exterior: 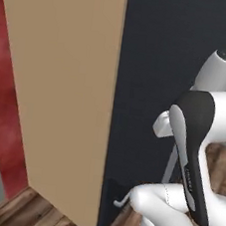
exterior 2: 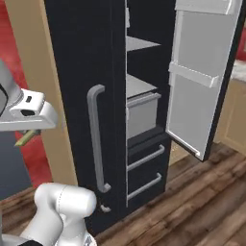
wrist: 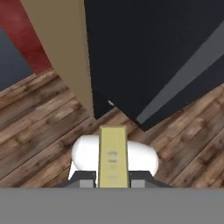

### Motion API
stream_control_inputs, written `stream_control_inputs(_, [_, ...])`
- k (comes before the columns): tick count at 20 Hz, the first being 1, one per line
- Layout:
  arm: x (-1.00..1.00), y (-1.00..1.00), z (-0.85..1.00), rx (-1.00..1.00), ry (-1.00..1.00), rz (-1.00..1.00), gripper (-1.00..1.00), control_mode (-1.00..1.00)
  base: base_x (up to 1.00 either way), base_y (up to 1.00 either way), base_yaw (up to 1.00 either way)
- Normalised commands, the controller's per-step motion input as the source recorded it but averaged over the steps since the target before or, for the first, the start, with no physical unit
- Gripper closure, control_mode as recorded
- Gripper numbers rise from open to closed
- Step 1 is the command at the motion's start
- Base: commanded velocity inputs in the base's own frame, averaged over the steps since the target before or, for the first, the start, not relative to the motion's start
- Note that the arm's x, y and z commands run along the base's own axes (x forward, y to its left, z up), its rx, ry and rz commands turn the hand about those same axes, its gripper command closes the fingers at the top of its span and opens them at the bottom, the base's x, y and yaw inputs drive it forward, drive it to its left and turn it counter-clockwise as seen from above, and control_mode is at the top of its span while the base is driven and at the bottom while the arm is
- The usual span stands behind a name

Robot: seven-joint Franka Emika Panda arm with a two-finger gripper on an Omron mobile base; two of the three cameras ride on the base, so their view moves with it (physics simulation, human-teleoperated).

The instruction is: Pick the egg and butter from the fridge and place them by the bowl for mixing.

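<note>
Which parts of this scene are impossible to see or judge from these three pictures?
- Fridge shelves: in the right base view the shut left door hides their left part, so the egg cannot be found.
- Hand: in the hand view the butter covers the inner sides of the fingertips.
- Butter's length: cut off in the right base view, hidden behind the arm.
- Bowl: its place cannot be judged.

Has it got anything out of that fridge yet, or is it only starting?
Partway. The fridge has one door swung open, and the hand is shut on the butter, a pale-yellow stick held over the wood floor. Left: setting it by the bowl and fetching the egg; neither can be seen here.
</note>
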Motion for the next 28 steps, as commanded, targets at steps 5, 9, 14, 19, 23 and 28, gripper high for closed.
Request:
stream_control_inputs(5, [0.0, 0.0, 0.0, 0.0, 0.0, 0.0, 1.0, 1.0, -0.2, 0.42, 0.65])
stream_control_inputs(9, [0.0, 0.0, 0.0, 0.0, 0.0, 0.0, 1.0, 1.0, -0.14, 0.54, 0.67])
stream_control_inputs(14, [0.0, 0.0, 0.0, 0.0, 0.0, 0.0, 1.0, 1.0, -0.01, 0.37, 0.71])
stream_control_inputs(19, [0.0, 0.0, 0.0, 0.0, 0.0, 0.0, 1.0, 1.0, 0.01, 0.3, 0.79])
stream_control_inputs(23, [0.0, 0.0, 0.0, 0.0, 0.0, 0.0, 1.0, 1.0, 0.04, 0.32, 0.83])
stream_control_inputs(28, [0.0, 0.0, 0.0, 0.0, 0.0, 0.0, 1.0, 1.0, 0.08, 0.29, 0.85])
